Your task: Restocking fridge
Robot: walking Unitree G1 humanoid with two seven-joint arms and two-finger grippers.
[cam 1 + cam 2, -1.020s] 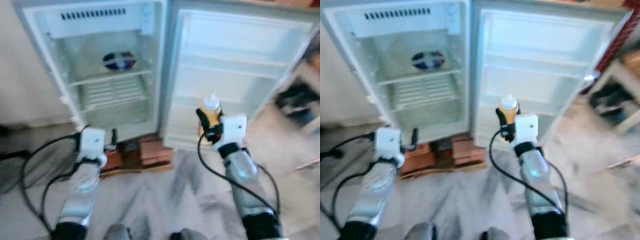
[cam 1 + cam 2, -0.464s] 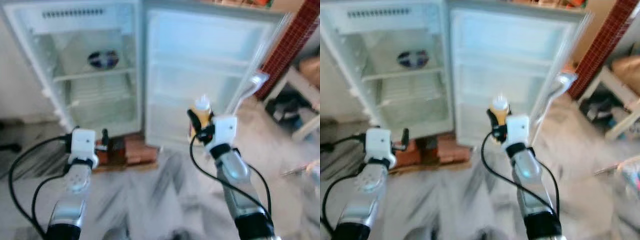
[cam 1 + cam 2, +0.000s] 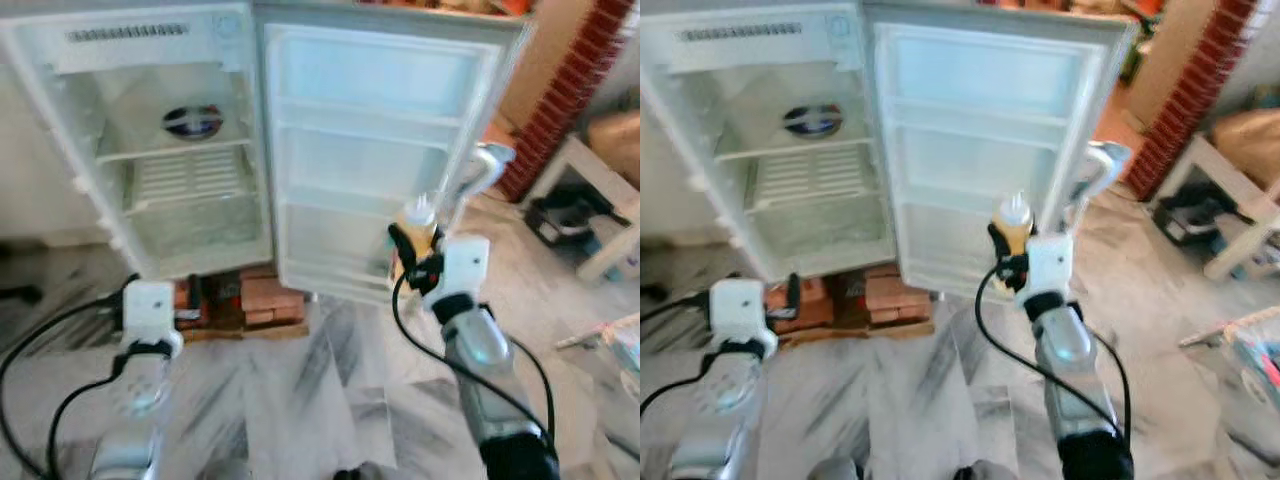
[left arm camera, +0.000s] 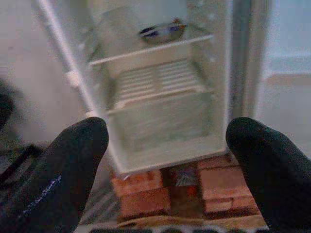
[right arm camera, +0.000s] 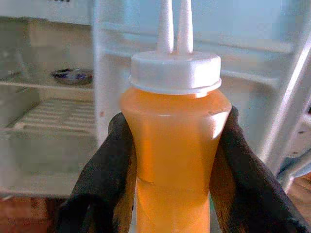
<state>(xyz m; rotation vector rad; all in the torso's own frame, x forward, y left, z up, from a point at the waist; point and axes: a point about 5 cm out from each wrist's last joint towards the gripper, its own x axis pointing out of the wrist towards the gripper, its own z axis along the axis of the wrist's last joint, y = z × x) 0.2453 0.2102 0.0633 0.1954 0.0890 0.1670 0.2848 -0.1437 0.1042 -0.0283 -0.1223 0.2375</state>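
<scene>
Camera shifted rightward. Right gripper (image 3: 414, 255), frame centre-right: clamps orange sauce bottle (image 5: 175, 145) before fridge door (image 3: 370, 150). Left gripper (image 4: 165, 165), lower left: fingers wide apart, empty.

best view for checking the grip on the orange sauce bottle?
Right wrist view: the orange sauce bottle is close up, upright, with a black finger pressed on each side and its white twin-nozzle cap clear. In both eye views the bottle is small, held by the right gripper before the open fridge door.
</scene>
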